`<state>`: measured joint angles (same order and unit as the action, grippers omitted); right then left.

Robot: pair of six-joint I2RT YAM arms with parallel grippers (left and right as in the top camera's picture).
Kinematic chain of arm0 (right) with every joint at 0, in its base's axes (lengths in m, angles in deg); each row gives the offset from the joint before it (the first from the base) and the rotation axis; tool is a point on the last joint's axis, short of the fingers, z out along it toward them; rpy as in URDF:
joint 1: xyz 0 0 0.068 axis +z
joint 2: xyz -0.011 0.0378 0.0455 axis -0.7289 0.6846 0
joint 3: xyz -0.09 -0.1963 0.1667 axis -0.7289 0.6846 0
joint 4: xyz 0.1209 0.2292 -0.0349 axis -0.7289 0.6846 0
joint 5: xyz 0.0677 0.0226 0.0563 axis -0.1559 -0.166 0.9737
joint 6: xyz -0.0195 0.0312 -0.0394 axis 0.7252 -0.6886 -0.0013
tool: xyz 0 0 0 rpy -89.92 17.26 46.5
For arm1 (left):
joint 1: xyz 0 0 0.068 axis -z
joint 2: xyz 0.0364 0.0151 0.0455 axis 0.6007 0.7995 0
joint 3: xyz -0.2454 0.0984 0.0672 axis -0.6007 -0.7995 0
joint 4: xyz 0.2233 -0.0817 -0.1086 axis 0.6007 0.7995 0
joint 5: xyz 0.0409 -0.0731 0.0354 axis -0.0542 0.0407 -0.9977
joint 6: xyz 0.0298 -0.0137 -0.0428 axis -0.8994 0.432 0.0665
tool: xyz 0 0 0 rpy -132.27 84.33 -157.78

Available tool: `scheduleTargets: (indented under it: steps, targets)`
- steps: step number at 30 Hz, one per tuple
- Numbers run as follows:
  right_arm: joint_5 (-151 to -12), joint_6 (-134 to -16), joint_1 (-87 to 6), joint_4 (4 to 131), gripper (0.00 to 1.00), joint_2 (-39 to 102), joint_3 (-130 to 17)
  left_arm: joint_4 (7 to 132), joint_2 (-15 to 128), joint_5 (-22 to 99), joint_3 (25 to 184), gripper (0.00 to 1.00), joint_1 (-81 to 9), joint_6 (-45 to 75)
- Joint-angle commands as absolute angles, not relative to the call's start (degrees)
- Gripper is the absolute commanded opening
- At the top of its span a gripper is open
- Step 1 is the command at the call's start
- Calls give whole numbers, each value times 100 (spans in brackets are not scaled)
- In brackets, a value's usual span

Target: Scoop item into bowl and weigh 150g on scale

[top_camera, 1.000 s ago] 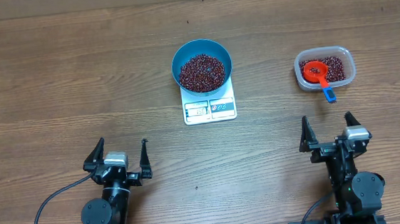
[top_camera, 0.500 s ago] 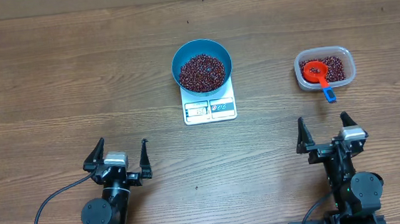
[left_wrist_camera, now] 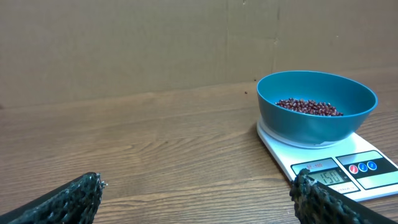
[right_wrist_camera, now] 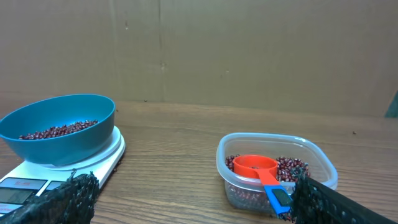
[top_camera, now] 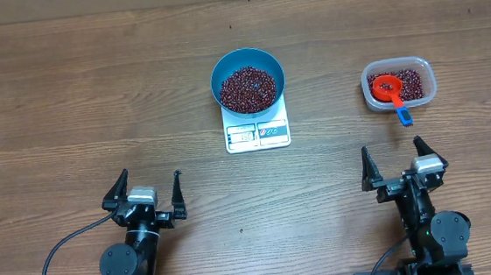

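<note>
Two arms parked at the near worktop [top_camera: 51,126]: left tool [top_camera: 150,176] and right tool [top_camera: 391,152] both spread wide, nothing held. Over the last second the right tool crept slightly leftward; the left did not move. Beans [top_camera: 248,87] fill the blue bowl [top_camera: 216,85] on the scale [top_camera: 258,135], ahead and between the tools. Red scoop [top_camera: 387,87] lies in the tub [top_camera: 425,71] ahead of the right tool. Display [left_wrist_camera: 324,176] seems on target, so weighing is likely complete.

Lit evenly and brightly from above, with soft, short shadows beneath the bowl [top_camera: 217,80] and tub [top_camera: 397,60]. Sharp overhead; faintly softer at wrist level, with mild sheen across the table [left_wrist_camera: 155,149].
</note>
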<state>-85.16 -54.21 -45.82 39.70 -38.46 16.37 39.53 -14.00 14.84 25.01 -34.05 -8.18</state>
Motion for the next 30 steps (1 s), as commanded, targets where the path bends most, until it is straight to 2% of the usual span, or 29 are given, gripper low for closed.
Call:
scheduleTargets:
  steps: [1,30]
  targets:
    - [-8619,-5526,-4534,3974,100,-3901,1700,3966,-1450,1425,2479,100,-3437,-908]
    - [-8573,-5786,-4536,3935,100,-3901,1700,3966,-1450,1425,2479,100,-3437,-908]
